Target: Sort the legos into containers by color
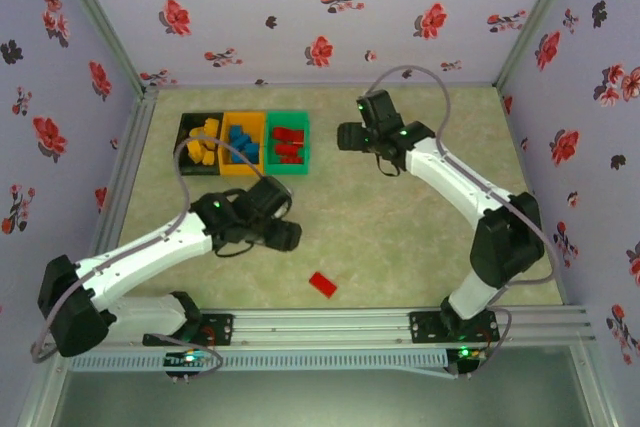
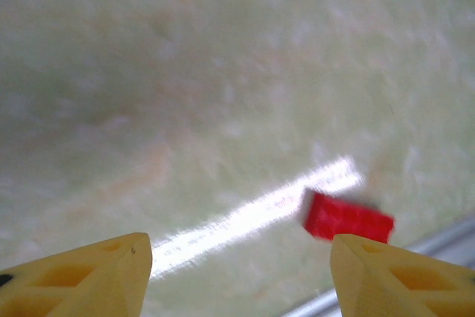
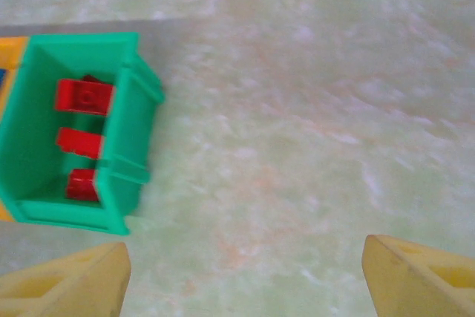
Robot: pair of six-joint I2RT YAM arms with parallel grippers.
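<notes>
From above, a red plastic brick (image 1: 322, 284) is seen flat on the counter (image 1: 400, 237) at six o'clock, long axis running ten to four. At the left wrist, the left hand (image 2: 237, 272) is held partly open, empty, the brick at four o'clock. At the right wrist, the right hand (image 3: 245, 272) is spread wide, empty, a green plastic bin (image 3: 130, 139) at nine o'clock.

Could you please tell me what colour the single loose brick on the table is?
Red; the loose brick shows best in the left wrist view.
</notes>
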